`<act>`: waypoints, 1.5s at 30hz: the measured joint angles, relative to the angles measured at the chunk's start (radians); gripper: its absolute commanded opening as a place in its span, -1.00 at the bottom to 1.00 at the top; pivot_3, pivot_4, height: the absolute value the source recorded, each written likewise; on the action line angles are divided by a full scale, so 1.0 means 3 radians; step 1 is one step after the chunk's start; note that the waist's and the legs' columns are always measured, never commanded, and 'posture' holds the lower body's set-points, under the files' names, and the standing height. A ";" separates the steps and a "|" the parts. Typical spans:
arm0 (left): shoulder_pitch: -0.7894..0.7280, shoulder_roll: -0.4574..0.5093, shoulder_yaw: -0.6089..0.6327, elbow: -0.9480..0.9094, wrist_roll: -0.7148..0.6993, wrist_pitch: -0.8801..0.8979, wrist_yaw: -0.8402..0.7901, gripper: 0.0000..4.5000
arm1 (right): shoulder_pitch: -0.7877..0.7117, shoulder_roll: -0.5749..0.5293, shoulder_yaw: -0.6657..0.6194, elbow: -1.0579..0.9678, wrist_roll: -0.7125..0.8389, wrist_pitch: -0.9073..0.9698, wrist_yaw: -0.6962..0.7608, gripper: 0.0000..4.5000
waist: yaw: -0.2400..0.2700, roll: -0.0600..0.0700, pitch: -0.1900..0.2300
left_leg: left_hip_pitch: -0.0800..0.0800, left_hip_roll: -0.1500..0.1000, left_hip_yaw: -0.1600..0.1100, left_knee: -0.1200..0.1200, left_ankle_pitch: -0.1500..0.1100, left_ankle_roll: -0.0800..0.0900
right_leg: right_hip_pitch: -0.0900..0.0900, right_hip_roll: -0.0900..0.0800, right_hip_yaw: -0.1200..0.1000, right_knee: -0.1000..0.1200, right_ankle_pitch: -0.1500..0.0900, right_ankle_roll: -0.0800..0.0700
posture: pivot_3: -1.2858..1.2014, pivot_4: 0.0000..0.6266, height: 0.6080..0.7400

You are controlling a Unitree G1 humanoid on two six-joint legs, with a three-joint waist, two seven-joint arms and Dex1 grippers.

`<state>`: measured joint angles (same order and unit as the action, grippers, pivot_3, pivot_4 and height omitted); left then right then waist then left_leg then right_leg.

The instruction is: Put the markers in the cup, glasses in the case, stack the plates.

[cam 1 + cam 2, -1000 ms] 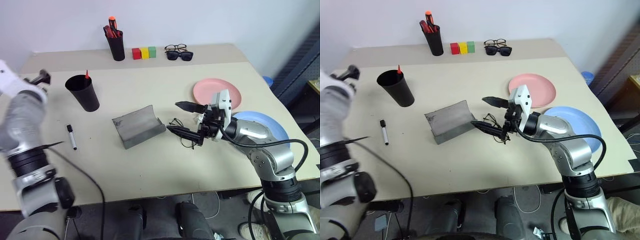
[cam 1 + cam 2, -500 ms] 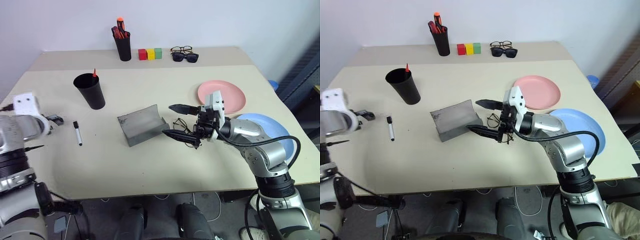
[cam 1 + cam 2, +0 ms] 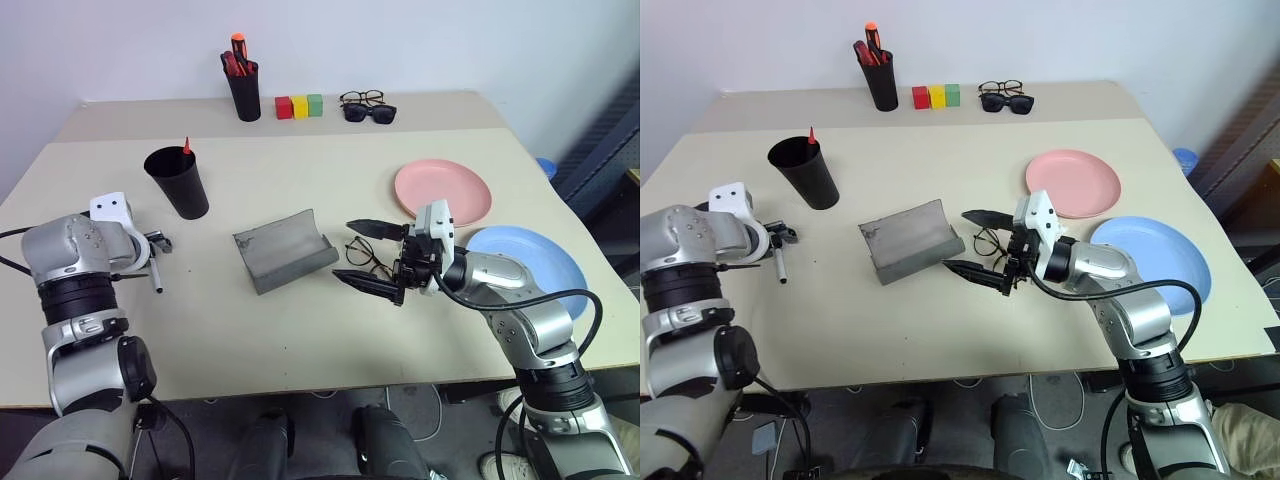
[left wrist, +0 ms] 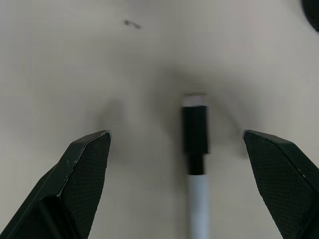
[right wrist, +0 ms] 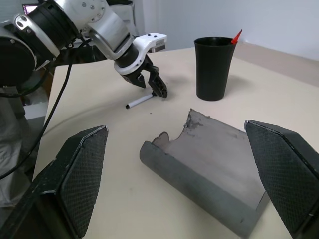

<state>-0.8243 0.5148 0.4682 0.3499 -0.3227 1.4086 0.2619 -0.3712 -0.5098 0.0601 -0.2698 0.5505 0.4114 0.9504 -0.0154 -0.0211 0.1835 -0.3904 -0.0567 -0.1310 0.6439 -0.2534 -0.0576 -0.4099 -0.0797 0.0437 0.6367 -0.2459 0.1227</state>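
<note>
Two plates lie well apart from the cup on the tabletop point(image 3: 300, 330): the pink plate point(image 3: 442, 190) and, just beside it, the blue plate point(image 3: 535, 262), not stacked. The left gripper point(image 3: 155, 243) hangs over a marker point(image 3: 154, 278) lying flat, its jaws spread wide on either side of the pen without touching it. The black cup point(image 3: 177, 182) stands near, one red-tipped marker point(image 3: 186, 147) upright inside. The right gripper point(image 3: 375, 255) hovers with jaws wide and empty well above the wire-frame glasses point(image 3: 360, 254), which rest just beside the open grey case point(image 3: 283, 250).
</note>
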 measured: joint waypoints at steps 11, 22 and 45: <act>-0.0027 -0.0187 0.0280 -0.0005 0.0287 -0.0074 0.0177 -0.99 | 0.0056 -0.0002 -0.0019 0.0000 -0.0078 -0.0063 -0.0049 1.00 | -0.0079 0.0002 -0.0001 | 0.0006 0.0002 0.0002 0.0000 0.0001 -0.0002 | 0.0003 0.0002 0.0001 0.0003 0.0001 -0.0001 | 0.03 -0.52 1.00; 0.0579 -0.0206 -0.0034 -0.1145 0.0104 -0.0004 -0.0509 -0.99 | -0.0037 0.0308 -0.0027 0.0251 -0.0607 -0.0673 -0.0542 1.00 | -0.0077 0.0000 0.0000 | -0.0001 0.0003 0.0001 -0.0002 0.0002 -0.0004 | -0.0002 -0.0001 0.0003 0.0000 0.0002 -0.0002 | 0.03 -0.52 1.00; 0.0019 -0.0250 -0.0870 -0.0038 0.1122 -0.4957 -0.0725 -0.99 | -0.0324 0.0754 -0.0156 0.0622 0.0045 -0.0834 -0.0041 1.00 | 0.0005 0.0001 0.0002 | -0.0001 0.0002 0.0005 -0.0006 0.0002 -0.0001 | 0.0002 0.0002 0.0001 -0.0016 0.0006 -0.0003 | 0.03 -0.52 1.00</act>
<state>-0.8187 0.4400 0.2073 0.3386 0.0140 -0.0783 0.0443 -0.4685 -0.2835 0.0131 -0.0831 0.5640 0.1611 0.9382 -0.0139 -0.0209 0.1840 -0.3907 -0.0562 -0.1297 0.6421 -0.2527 -0.0580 -0.4093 -0.0791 0.0441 0.6319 -0.2442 0.1217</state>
